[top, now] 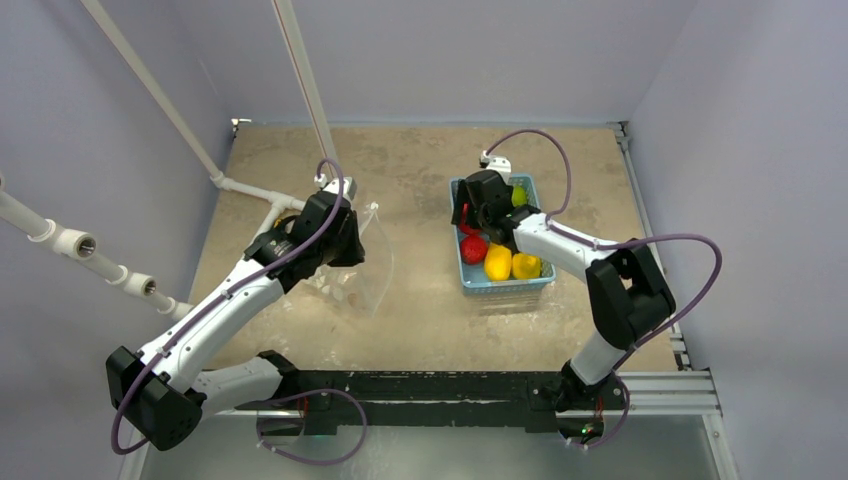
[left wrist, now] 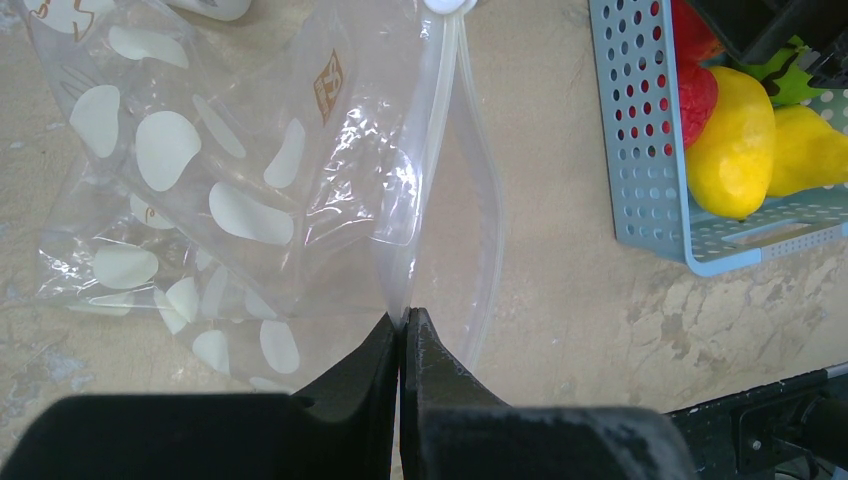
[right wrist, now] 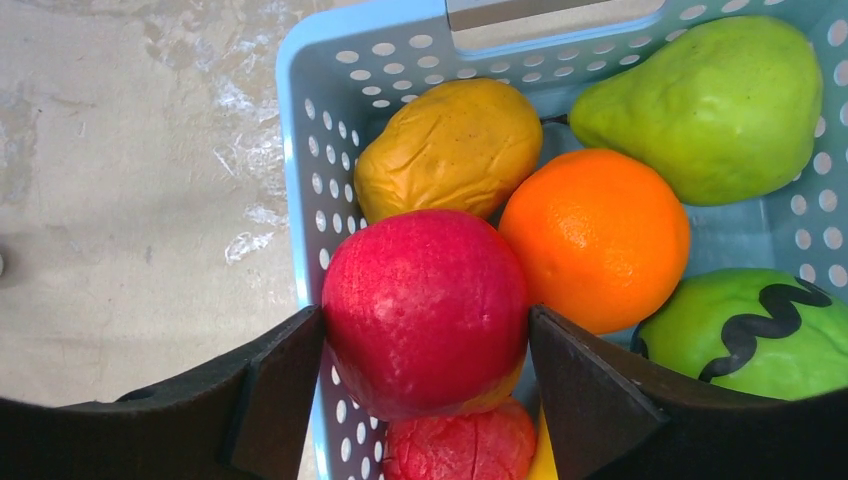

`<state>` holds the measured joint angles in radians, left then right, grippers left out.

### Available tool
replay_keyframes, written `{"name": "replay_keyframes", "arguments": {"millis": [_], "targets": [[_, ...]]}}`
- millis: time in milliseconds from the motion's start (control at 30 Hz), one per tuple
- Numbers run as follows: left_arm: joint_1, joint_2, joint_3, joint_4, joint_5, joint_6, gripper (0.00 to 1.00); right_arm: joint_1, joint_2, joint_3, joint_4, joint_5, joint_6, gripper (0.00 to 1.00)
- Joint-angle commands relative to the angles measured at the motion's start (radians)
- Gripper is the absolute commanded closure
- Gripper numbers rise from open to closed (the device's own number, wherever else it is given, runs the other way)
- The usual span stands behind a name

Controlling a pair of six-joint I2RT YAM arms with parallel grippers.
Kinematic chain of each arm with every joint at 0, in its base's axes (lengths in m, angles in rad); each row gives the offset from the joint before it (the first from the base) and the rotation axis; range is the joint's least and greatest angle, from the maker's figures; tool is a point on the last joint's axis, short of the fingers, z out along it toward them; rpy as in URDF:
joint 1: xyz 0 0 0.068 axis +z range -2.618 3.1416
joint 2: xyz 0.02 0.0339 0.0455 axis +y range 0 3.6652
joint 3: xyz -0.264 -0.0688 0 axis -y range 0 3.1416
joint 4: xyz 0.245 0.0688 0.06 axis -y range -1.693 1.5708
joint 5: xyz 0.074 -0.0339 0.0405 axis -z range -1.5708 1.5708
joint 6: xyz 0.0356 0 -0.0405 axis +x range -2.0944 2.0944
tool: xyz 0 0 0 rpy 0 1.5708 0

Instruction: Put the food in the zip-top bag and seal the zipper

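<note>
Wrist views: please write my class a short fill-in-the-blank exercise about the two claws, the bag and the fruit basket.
1. The left claw is ____ (open or shut) on the mouth edge of the bag.
2. The fruit that the right claw straddles is coloured ____.
3. The basket holding the fruit is light ____.
Missing words: shut, red, blue.

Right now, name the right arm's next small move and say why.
Probably close the right fingers on the red fruit: they flank it in the blue basket, and it sits on top of the pile. The left fingers pinch the bag mouth.
</note>
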<state>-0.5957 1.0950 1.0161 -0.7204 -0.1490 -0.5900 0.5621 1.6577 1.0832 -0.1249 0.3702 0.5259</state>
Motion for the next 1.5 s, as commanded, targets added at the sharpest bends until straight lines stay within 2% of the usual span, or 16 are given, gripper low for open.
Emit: {"name": "replay_keyframes", "arguments": {"millis": [0, 67, 267, 433, 667, 1033, 1133, 1467], "targets": [[0.004, -0.018, -0.002, 0.013, -0.005, 0.004, 1.0, -0.006, -0.011, -0.015, 0.048, 0.001, 0.014, 0.28], [0.004, -0.017, -0.001, 0.013, -0.004, 0.004, 1.0, -0.007, -0.014, -0.017, 0.048, 0.002, 0.014, 0.33], [0.004, -0.016, -0.001, 0.014, -0.003, 0.001, 1.0, -0.008, -0.052, -0.016, 0.042, 0.008, 0.007, 0.61], [0.004, -0.014, -0.002, 0.014, -0.004, -0.001, 1.0, -0.009, -0.108, -0.006, 0.018, 0.014, 0.003, 0.76], [0.004, -0.014, -0.003, 0.017, -0.008, -0.007, 1.0, -0.008, -0.197, 0.01, 0.007, 0.018, -0.052, 0.82], [0.004, -0.001, 0.009, 0.026, -0.014, -0.009, 1.0, 0.026, -0.353, 0.026, 0.019, -0.159, -0.136, 0.86], [0.004, 0.002, 0.012, 0.026, -0.018, -0.009, 1.0, 0.07, -0.386, 0.019, 0.038, -0.215, -0.162, 0.86], [0.004, 0.003, 0.024, 0.02, -0.024, -0.009, 1.0, 0.307, -0.402, 0.03, 0.049, -0.255, -0.199, 0.87]]}}
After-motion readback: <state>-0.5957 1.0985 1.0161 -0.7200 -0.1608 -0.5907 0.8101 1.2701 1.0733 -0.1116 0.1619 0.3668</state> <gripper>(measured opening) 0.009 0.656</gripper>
